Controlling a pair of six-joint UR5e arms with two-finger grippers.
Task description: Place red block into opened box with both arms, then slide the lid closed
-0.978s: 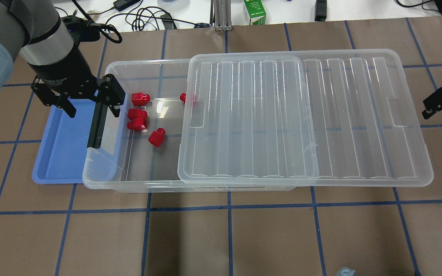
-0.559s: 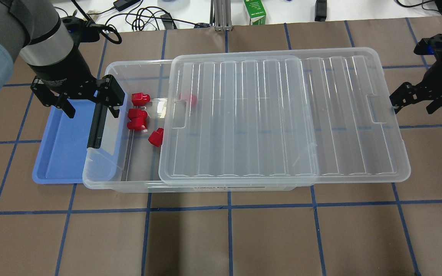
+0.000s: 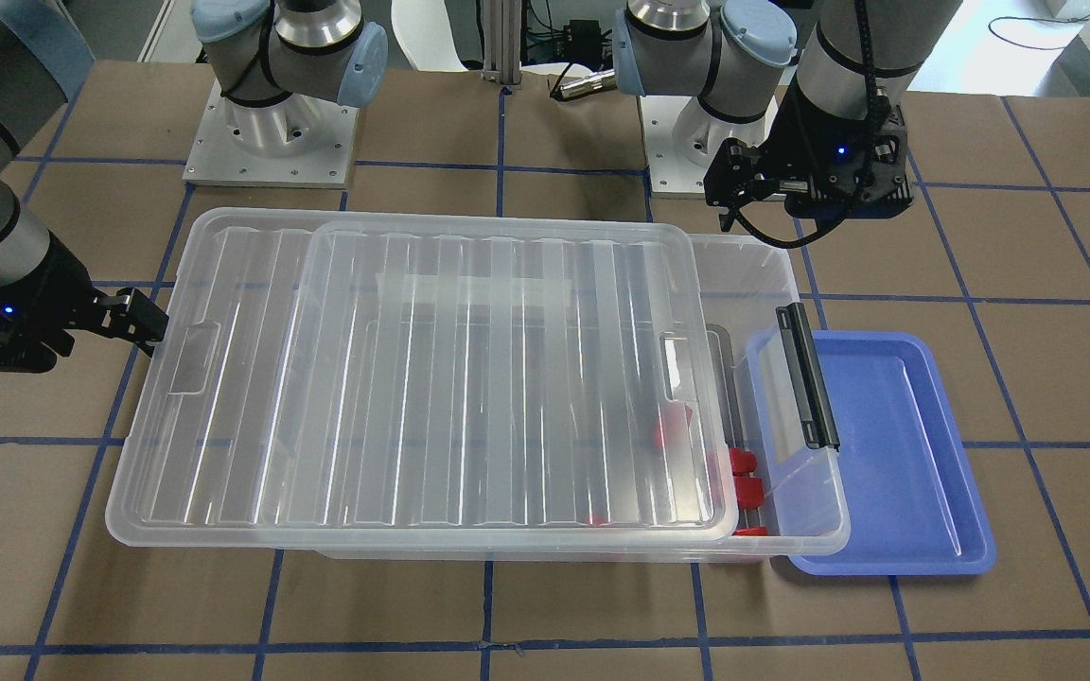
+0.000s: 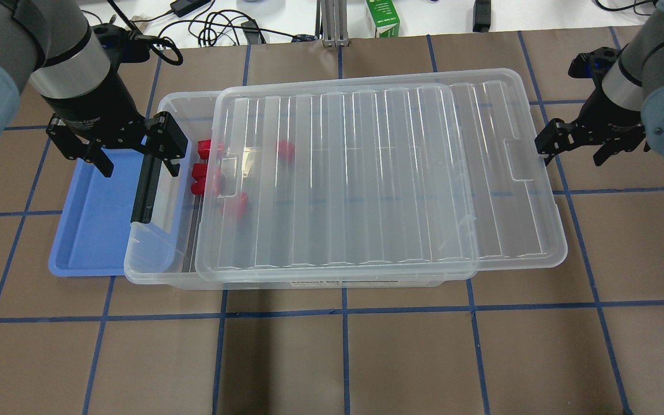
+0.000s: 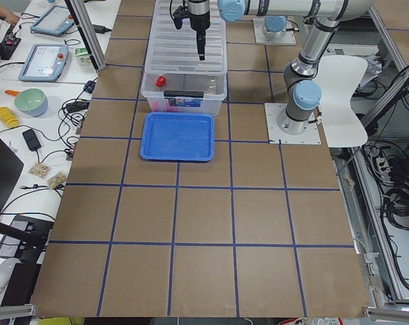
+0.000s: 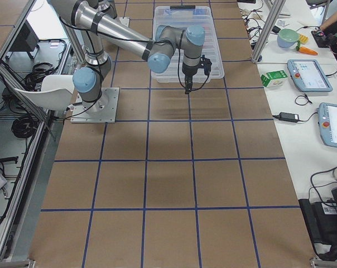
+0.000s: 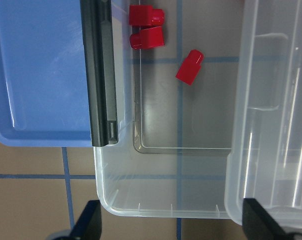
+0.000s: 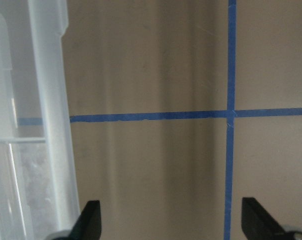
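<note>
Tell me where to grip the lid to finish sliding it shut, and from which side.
Probably the lid's short end by the notch tab, approached from the robot's right. That end overhangs the box, so its rim looks free above and below, and the open right gripper sits just beside it. The flat ribbed top offers nothing to pinch.

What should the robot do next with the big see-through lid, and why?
Probably push the lid sideways toward the black handle with the right gripper. That gripper sits open at the lid's short edge. The lid overhangs the box on that side, and the handle end is uncovered, with red blocks showing there.
</note>
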